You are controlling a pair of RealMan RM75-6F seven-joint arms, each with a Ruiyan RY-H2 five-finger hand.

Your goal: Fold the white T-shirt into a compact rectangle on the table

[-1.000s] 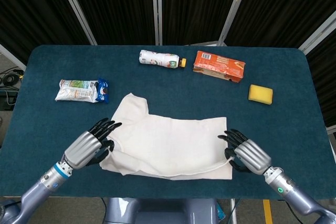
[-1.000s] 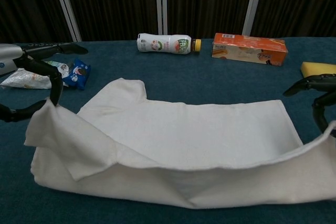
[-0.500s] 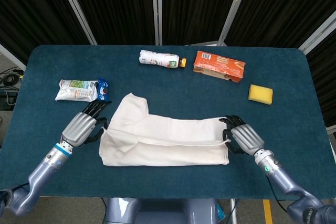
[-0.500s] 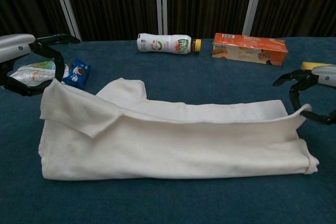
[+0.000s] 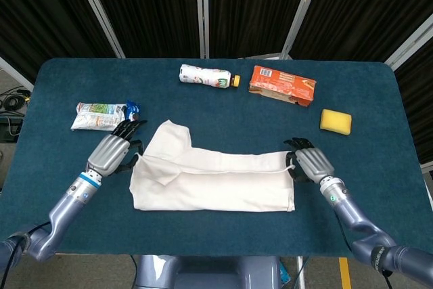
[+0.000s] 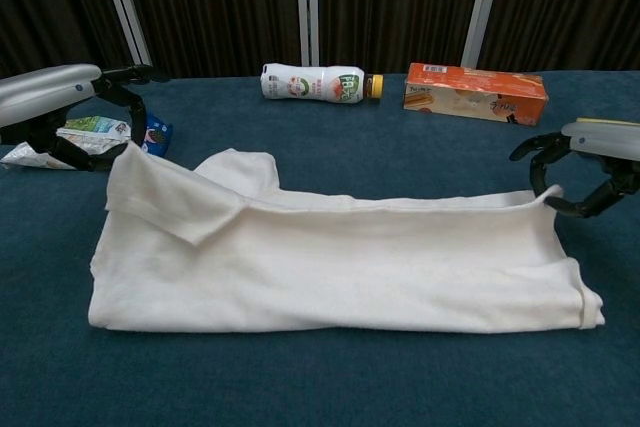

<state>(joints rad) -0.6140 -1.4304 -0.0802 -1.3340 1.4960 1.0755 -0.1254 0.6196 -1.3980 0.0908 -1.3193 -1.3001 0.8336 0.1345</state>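
Observation:
The white T-shirt (image 5: 216, 182) (image 6: 340, 267) lies on the blue table (image 5: 385, 187) as a long band, its front half folded back over the rest. One sleeve sticks out at the far left. My left hand (image 5: 112, 151) (image 6: 60, 107) pinches the folded layer's far left corner, which stands slightly lifted. At the opposite end, my right hand (image 5: 306, 164) (image 6: 592, 162) pinches the far right corner just above the cloth.
A snack packet (image 5: 105, 116) (image 6: 90, 132) lies just beyond my left hand. At the back of the table lie a white bottle (image 5: 206, 76) (image 6: 315, 82) and an orange carton (image 5: 282, 85) (image 6: 475, 93). A yellow sponge (image 5: 335, 121) sits behind my right hand.
Both hands have carried the shirt's near edge down and away from me over the rest. The shirt is now doubled lengthwise and the raised layer has sunk nearly flat.

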